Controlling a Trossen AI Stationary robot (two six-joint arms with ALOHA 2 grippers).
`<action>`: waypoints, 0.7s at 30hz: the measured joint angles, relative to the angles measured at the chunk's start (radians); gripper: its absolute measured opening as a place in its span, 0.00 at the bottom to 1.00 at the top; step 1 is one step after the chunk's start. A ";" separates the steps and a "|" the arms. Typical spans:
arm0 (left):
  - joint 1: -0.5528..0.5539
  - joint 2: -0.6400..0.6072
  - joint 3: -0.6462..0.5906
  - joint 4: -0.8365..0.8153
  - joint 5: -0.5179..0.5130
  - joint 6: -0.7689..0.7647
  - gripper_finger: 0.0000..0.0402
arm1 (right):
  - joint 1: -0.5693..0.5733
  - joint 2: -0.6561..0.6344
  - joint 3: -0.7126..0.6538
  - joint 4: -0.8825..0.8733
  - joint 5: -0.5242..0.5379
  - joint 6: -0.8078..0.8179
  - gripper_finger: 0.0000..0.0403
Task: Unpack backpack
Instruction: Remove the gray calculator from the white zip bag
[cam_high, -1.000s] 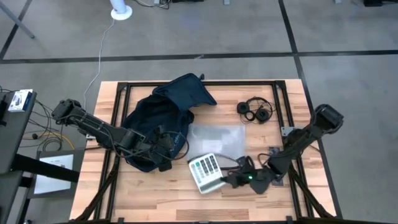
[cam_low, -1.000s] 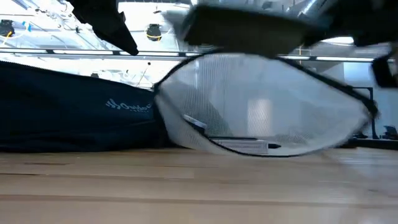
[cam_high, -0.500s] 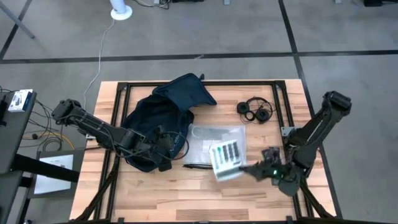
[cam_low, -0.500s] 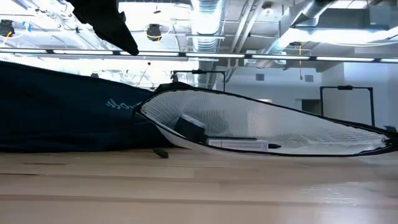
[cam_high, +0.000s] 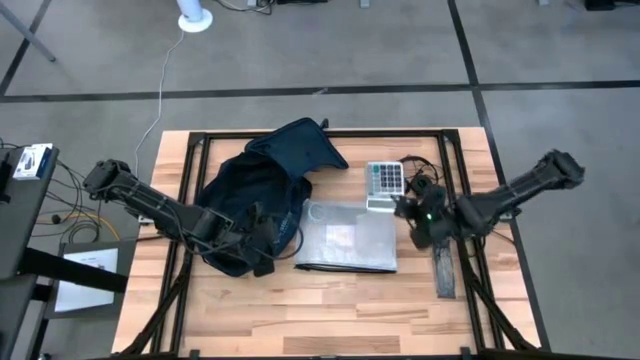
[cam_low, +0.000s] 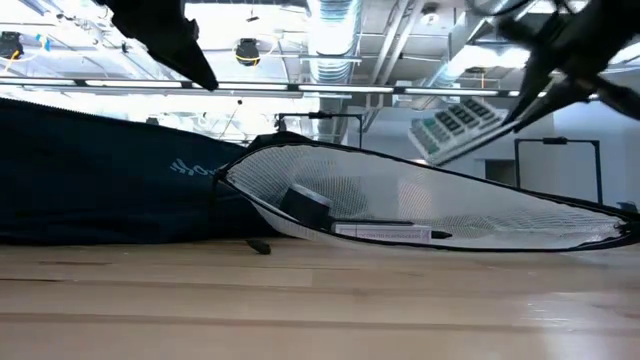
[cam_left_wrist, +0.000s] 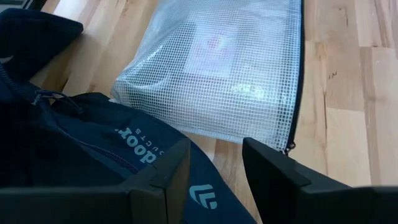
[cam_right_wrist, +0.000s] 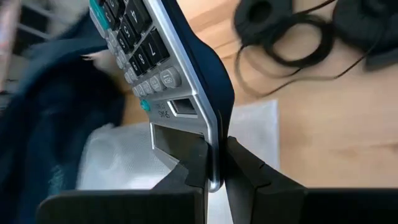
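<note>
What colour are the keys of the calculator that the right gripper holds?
The calculator has mostly dark keys, with some teal ones. The right wrist view shows this best.

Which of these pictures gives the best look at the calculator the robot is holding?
The right wrist view: the calculator fills it, keys readable, edge pinched in the right gripper. From the high view it is small, beside the headphones. The low view shows it tilted in the air. The left wrist view misses it.

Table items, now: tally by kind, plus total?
Backpack: 1
Clear mesh pouch: 1
Calculator, held by the right gripper: 1
Headphones: 1
Flat dark object on the table's right side, kind unclear: 1
Total: 5
</note>
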 joint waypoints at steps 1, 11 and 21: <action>-0.007 0.000 0.000 0.001 -0.007 0.000 0.33 | -0.061 0.000 0.000 0.020 -0.042 -0.061 0.04; -0.079 0.000 0.000 -0.001 -0.042 -0.011 0.33 | -0.539 0.080 0.000 0.319 -0.315 -0.466 0.04; -0.158 0.000 0.000 0.006 -0.043 -0.087 0.33 | -0.640 0.337 0.000 0.565 -0.508 -0.434 0.04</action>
